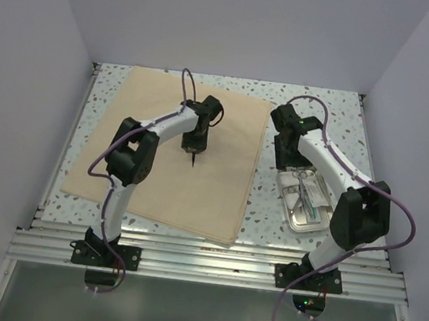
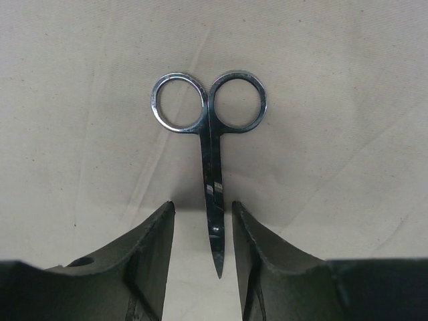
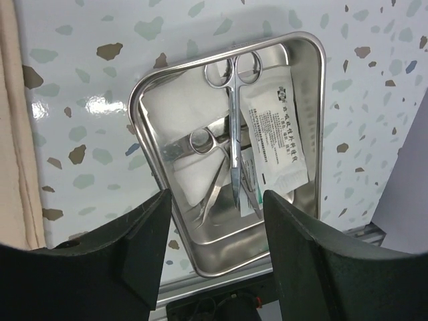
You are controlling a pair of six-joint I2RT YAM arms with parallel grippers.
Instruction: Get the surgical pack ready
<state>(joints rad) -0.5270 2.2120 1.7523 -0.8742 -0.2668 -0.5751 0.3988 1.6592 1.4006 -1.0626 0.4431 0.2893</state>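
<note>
Now | scissors (image 2: 210, 157) on cloth (image 2: 334, 67); left end effector (image 2: 202, 208) parted around blades

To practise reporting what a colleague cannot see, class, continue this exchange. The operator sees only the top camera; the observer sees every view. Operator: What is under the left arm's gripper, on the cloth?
Observer: Small steel scissors appear to lie flat on the cloth. Their blades sit between the fingers of the left gripper, with a gap on each side.
Operator: What is in the tray besides the tools?
Observer: Under them the tray holds a printed sealed packet and white gauze.
</note>
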